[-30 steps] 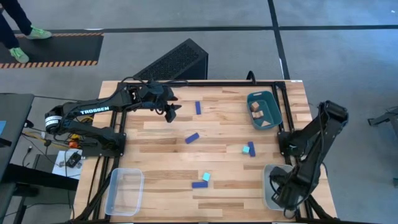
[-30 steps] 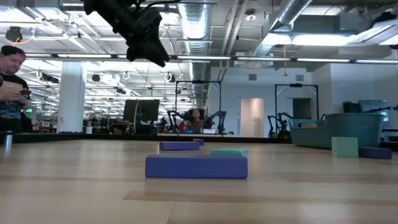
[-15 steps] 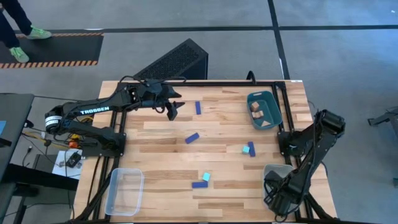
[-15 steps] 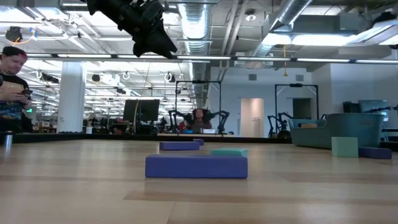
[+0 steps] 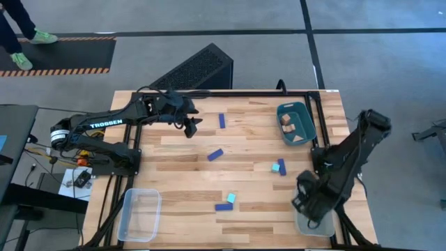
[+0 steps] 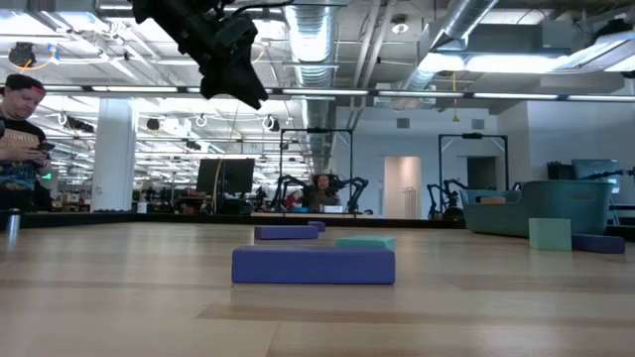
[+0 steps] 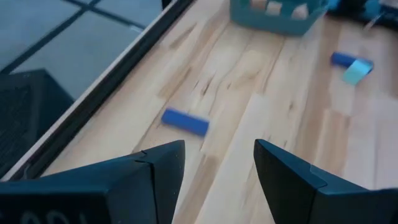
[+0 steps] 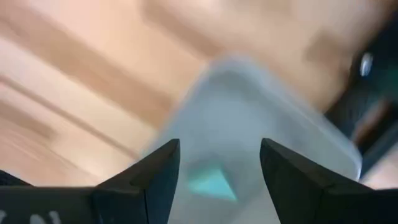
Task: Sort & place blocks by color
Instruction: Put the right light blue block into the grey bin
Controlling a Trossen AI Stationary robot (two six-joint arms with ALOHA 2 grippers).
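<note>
Left gripper (image 5: 193,125) hangs above the table in the upper-left part of the high view, fingers (image 7: 163,169) spread apart with nothing between them; the left wrist view looks past them at a dark blue bar (image 7: 185,122) lying flat on the wood, well apart from the gripper. Same bar sits in the high view near the top centre (image 5: 222,120). Right gripper (image 5: 306,202) is at the lower right of the high view, over the upper-left part of a clear tray (image 5: 311,222); its fingers (image 8: 152,175) stand apart and grip nothing, and the right wrist view shows a teal wedge (image 8: 211,184) lying inside that tray below them (view is blurred, can't tell more). Second dark blue bar (image 5: 215,154) lies at an angle in the middle of the table. A teal cube (image 5: 276,167) touches a third dark blue bar (image 5: 282,166) right of centre. Another teal cube (image 5: 231,199) sits just beside a fourth dark blue bar (image 5: 224,206) in the lower centre; in the low view that bar (image 6: 313,265) is the closest thing, teal block behind it. Pale wood pieces (image 5: 288,123) lie in the dark teal bin (image 5: 304,112) at upper right. An empty-looking clear tray (image 5: 139,214) sits at lower left. A person (image 6: 20,139) stands at the far left of the low view
</note>
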